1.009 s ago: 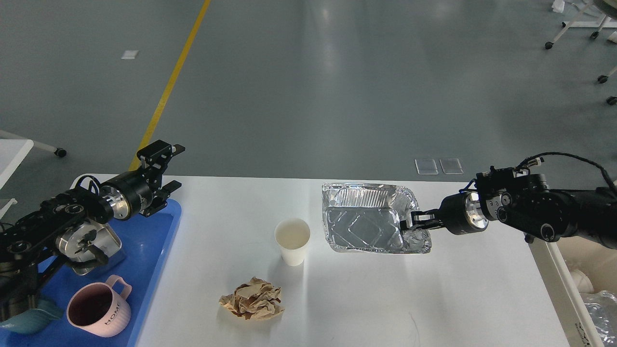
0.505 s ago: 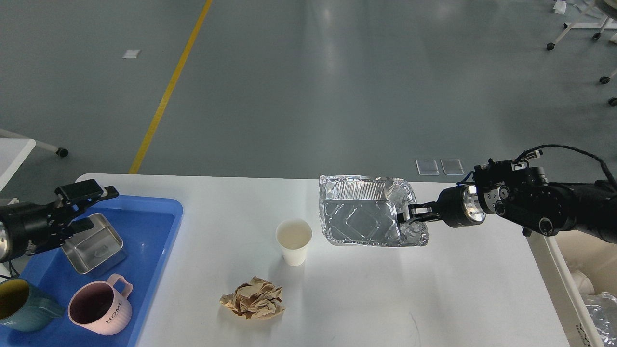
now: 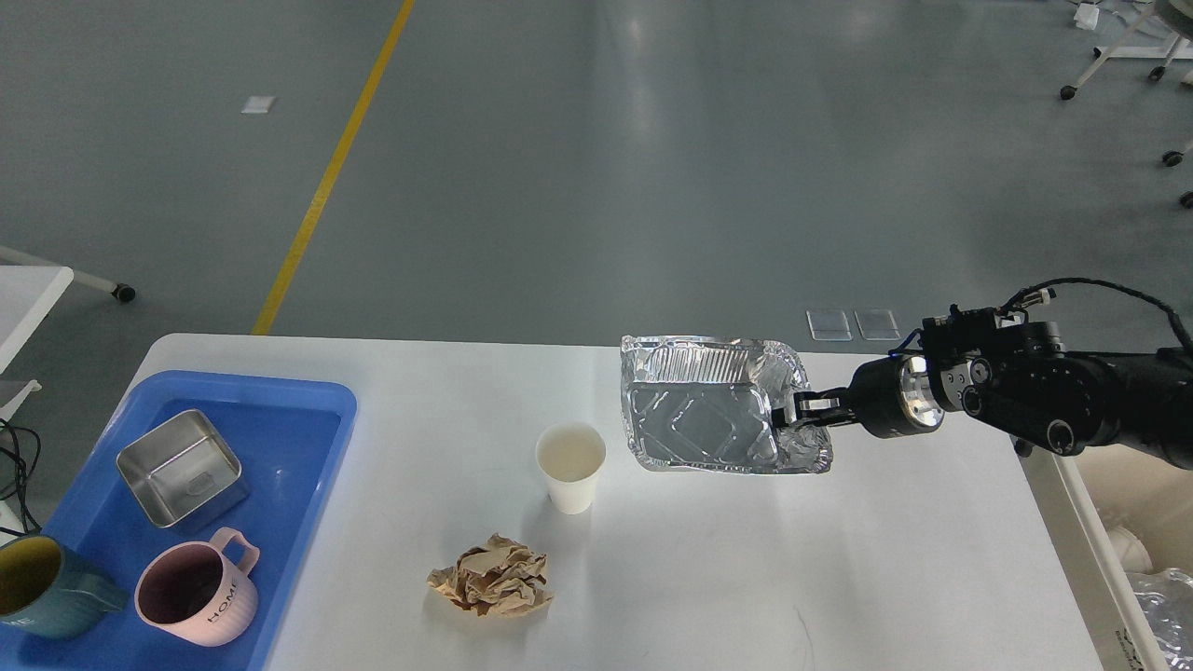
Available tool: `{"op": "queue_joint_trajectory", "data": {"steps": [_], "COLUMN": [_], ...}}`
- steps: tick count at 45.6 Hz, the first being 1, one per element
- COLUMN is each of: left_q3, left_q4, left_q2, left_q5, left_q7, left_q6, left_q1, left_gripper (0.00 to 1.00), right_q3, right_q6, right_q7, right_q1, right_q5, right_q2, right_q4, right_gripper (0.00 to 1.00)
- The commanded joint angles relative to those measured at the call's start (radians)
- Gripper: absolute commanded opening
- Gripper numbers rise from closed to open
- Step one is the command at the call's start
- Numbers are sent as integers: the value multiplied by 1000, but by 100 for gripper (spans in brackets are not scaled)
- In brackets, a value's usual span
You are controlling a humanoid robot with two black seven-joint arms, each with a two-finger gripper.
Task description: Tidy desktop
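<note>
The white desktop (image 3: 708, 578) fills the lower part of the head view. My right gripper (image 3: 792, 415) reaches in from the right and is shut on the right rim of a crumpled silver foil tray (image 3: 704, 419), which hangs lifted and tilted above the desktop. A white paper cup (image 3: 570, 464) stands upright just left of the foil tray. A crumpled brown paper ball (image 3: 489, 580) lies in front of the cup. My left gripper is out of view.
A blue plastic tray (image 3: 298, 466) sits at the desktop's left end with a steel square tin (image 3: 181, 467), a pink mug (image 3: 194, 596) and a teal mug (image 3: 42, 587) in it. A cream-white bin (image 3: 1146, 550) with foil inside stands beyond the right edge.
My left arm drew back off the blue tray and left the view. My right gripper stays shut on the foil tray, raised off the desktop and shifted slightly left.
</note>
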Motion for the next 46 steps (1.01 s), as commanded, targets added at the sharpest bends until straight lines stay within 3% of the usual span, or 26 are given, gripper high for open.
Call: {"op": "queue_joint_trajectory", "data": {"steps": [1,13,17,25,29,35,39,46], "left_q3": [0,-4,-17,-49,-40,-44,-38,-37], "left_q4": [7,8,10,103,216,413,502,576], "left_q2": [18,0,-64,-368,-553,-832,-1000,-1184], "left_q5": [8,11,19,152,183,224,256,278], "left_q7": [7,40,62,221,275,395,425,425], "left_q6": [-54,-66,-58,-54,-55,-55,-55,-52], "left_q1": [-47,-47,-61,-167,-199,-219,-231,-231], "left_gripper": [97,97,97,97,97,98,98,98], "right_q3": [2,0,2,2,2,3,2,2], "right_q6": [-8,-10,-11,-14,-14,-14,-16,-16], "right_q7": [0,0,0,0,0,0,0,2], "right_q1": [0,6,6,6,6,6,4,1], "right_q5": [0,0,0,0,0,0,0,0], "right_q2": [1,-2,-2,-2,-1,-2,-2,-1], "right_q4": [2,2,4,4,4,4,4,2], "right_gripper": [0,0,0,0,0,0,0,0]}}
